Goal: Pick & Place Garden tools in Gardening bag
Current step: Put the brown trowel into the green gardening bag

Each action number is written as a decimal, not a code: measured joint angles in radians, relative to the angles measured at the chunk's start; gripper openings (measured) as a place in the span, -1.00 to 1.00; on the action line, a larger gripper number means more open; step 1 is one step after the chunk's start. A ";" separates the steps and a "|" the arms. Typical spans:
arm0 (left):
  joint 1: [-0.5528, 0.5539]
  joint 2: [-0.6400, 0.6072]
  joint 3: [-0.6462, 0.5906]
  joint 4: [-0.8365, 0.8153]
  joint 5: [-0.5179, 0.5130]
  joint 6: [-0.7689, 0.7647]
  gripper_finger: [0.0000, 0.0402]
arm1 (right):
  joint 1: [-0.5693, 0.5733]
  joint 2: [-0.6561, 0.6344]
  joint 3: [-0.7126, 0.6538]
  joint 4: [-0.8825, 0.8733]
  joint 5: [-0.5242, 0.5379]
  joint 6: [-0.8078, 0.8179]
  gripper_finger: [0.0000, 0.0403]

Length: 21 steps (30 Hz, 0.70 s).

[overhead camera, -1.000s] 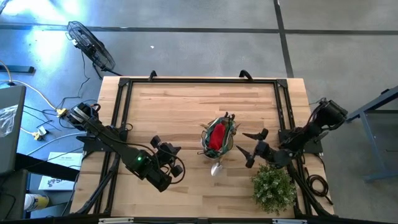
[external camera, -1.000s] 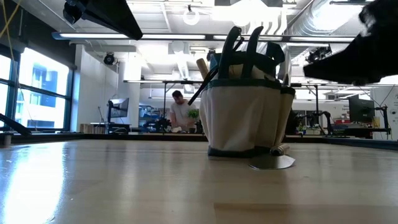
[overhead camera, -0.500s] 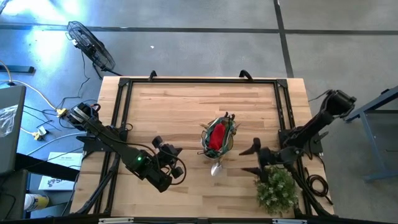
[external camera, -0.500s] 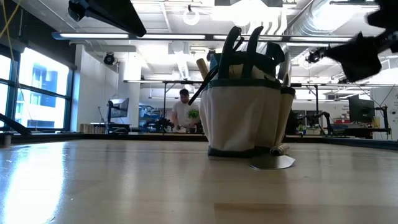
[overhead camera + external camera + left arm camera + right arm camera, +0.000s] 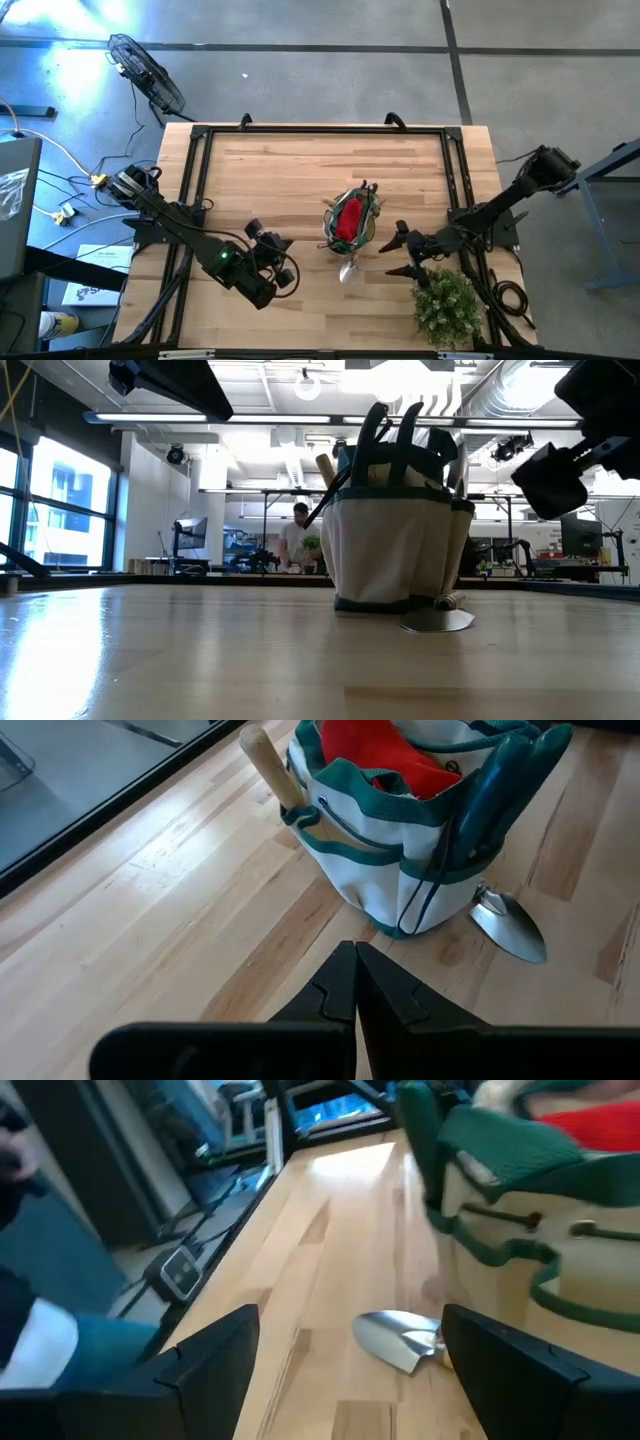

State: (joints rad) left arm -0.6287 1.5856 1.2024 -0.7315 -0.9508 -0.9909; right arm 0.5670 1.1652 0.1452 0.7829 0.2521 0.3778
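High view: right gripper (image 5: 402, 251) has swung in w/ fingers wide & empty, now near the trowel (image 5: 348, 270) lying on the table against the bag (image 5: 349, 222); left gripper (image 5: 287, 262) pinched shut, holding nothing, parked well apart. Low view: trowel blade flat at bag's base, other tools already inside. Right wrist view: blade sits between the spread fingers, so pickup of last tool looks next.

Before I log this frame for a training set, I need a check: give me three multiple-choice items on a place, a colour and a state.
1. Where does the trowel lie?
A. on the table beside the gardening bag
B. inside the bag
C. under the potted plant

2. What colour is the fabric piece in the bag?
A. blue
B. red
C. yellow

3. How is the right end effector?
A. shut on the trowel
B. open, holding nothing
C. shut, empty

Key: 1 A, its blade rests on the wood by the bag's base; 2 B, red shows through the bag's mouth; 3 B, its fingers stand spread either side of the trowel.
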 joint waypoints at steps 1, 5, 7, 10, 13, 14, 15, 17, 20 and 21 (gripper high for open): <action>0.000 0.000 0.000 0.000 0.000 0.000 -1.00 | -0.001 0.000 0.002 -0.005 -0.014 -0.022 0.51; 0.000 0.000 0.000 0.000 -0.001 0.000 -1.00 | -0.004 0.000 0.052 -0.102 -0.037 -0.162 0.51; 0.000 0.000 0.000 0.000 -0.001 0.000 -1.00 | -0.012 0.000 0.082 -0.162 -0.043 -0.226 0.51; 0.000 0.000 0.000 0.002 -0.001 -0.001 -1.00 | -0.041 0.000 0.122 -0.259 -0.058 -0.290 0.51; 0.000 0.000 0.000 0.011 -0.002 -0.008 -1.00 | -0.078 0.001 0.148 -0.365 -0.107 -0.311 0.51; 0.000 0.000 0.000 0.014 -0.003 -0.008 -1.00 | -0.090 0.001 0.155 -0.395 -0.131 -0.311 0.51; 0.000 0.000 0.000 0.018 -0.007 -0.008 -1.00 | -0.101 0.001 0.160 -0.423 -0.155 -0.309 0.51; 0.000 0.000 0.000 0.025 -0.026 -0.004 -1.00 | -0.120 0.001 0.162 -0.461 -0.193 -0.307 0.51; 0.000 0.000 0.000 0.029 -0.058 -0.008 -1.00 | -0.138 0.001 0.163 -0.486 -0.250 -0.327 0.51; 0.000 0.000 0.000 0.031 -0.066 -0.009 -1.00 | -0.143 0.001 0.163 -0.491 -0.266 -0.328 0.51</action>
State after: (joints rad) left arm -0.6285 1.5856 1.2022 -0.7009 -1.0168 -1.0003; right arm 0.4235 1.1660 0.3080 0.2921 -0.0142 0.0498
